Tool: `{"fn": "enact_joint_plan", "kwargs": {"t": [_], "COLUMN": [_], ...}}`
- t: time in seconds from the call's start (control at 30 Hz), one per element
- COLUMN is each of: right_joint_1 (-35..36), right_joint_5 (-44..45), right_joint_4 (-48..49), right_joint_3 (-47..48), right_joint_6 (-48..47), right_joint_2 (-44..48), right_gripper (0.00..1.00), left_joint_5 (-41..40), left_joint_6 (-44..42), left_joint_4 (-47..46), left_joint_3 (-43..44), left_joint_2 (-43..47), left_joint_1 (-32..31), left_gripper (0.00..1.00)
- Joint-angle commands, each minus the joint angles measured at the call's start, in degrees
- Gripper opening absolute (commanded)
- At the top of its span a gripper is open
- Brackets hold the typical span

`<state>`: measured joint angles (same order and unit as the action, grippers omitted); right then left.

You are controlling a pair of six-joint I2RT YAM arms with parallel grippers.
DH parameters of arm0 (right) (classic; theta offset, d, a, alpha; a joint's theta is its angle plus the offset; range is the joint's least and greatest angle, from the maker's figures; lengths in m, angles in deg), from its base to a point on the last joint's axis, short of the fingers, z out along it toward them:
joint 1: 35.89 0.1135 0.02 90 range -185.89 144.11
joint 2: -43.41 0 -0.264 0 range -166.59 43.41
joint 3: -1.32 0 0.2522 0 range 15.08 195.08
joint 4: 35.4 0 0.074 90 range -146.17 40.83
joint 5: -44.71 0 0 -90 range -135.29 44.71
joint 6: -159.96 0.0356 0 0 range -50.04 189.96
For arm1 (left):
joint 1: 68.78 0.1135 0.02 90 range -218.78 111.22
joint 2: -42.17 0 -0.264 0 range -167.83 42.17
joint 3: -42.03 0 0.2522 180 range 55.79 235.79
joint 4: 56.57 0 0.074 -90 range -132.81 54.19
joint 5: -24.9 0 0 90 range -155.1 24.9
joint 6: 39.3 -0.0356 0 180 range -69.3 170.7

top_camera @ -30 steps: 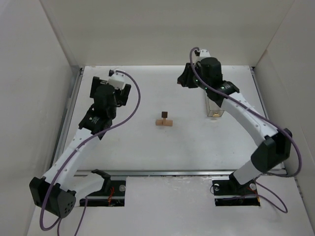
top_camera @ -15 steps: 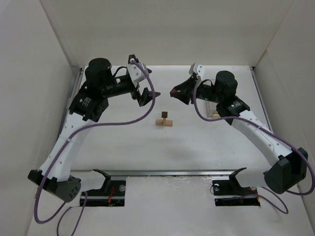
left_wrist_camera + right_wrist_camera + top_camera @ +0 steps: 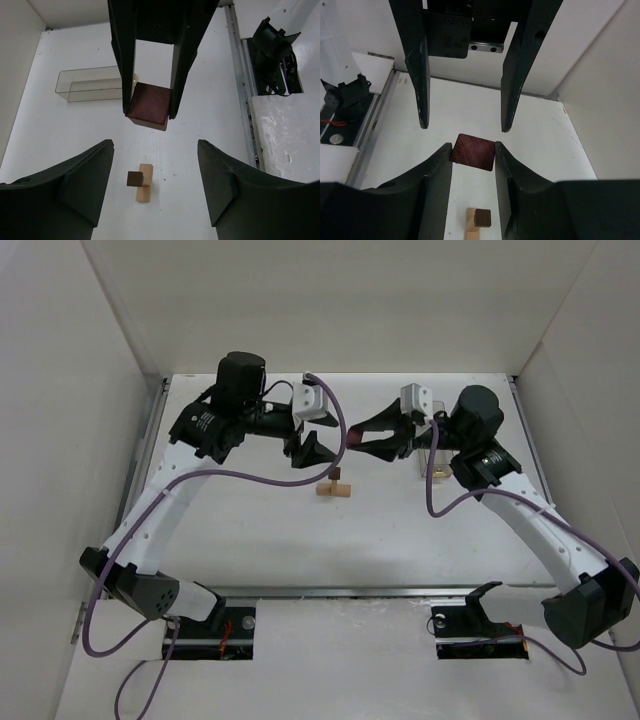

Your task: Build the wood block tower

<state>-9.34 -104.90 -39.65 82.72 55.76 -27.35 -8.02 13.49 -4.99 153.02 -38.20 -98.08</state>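
Observation:
The wood block tower (image 3: 335,487) stands mid-table: a light tan flat bar with a short tan post and one dark reddish-brown cube on top. It also shows in the left wrist view (image 3: 141,182) and low in the right wrist view (image 3: 478,222). My right gripper (image 3: 352,439) is shut on another dark reddish-brown cube (image 3: 473,152), held in the air above and behind the tower; the cube also shows in the left wrist view (image 3: 149,106). My left gripper (image 3: 322,446) is wide open and empty (image 3: 155,150), facing the right gripper tip to tip.
A clear plastic box (image 3: 90,85) lies at the back right of the table, partly behind the right arm (image 3: 436,458). White walls enclose the table on three sides. A metal rail (image 3: 340,591) runs along the near edge by the arm bases.
The left arm has swung in toward the centre. The two grippers now face each other high above the tower. The tower has not moved.

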Motion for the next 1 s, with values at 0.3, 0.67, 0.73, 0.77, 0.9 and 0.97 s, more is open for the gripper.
{"fn": "enact_joint_plan", "kwargs": {"t": [0.3, 0.67, 0.73, 0.77, 0.9, 0.97], "right_joint_1": [-0.4, -0.4, -0.4, -0.4, -0.4, 0.1], "right_joint_5": [-5.9, -6.4, -6.9, -6.9, -6.9, -6.9], "right_joint_4": [3.0, 2.0, 2.0, 2.0, 2.0, 2.0], "right_joint_3": [-0.7, -1.3, -1.3, -1.3, -1.3, -1.3], "right_joint_6": [-2.4, -2.9, -2.9, -2.9, -2.9, -2.9], "right_joint_2": [2.0, 3.8, 4.3, 4.3, 4.3, 4.3], "right_gripper": [0.00, 0.00, 0.00, 0.00, 0.00, 0.00], "left_joint_5": [-2.2, -2.9, -3.5, -3.5, -3.5, -2.9], "left_joint_6": [1.1, 2.3, 2.8, 2.8, 3.4, 3.9], "left_joint_4": [-2.9, -4.7, -5.2, -5.2, -6.4, -6.9], "left_joint_3": [1.8, 1.2, 1.2, 1.2, 0.7, 0.2], "left_joint_2": [0.7, 0.7, 0.2, 0.2, 0.2, 0.2], "left_joint_1": [-5.2, -5.2, -5.2, -5.2, -5.7, -5.7], "left_gripper": [0.57, 0.51, 0.48, 0.46, 0.46, 0.49]}}
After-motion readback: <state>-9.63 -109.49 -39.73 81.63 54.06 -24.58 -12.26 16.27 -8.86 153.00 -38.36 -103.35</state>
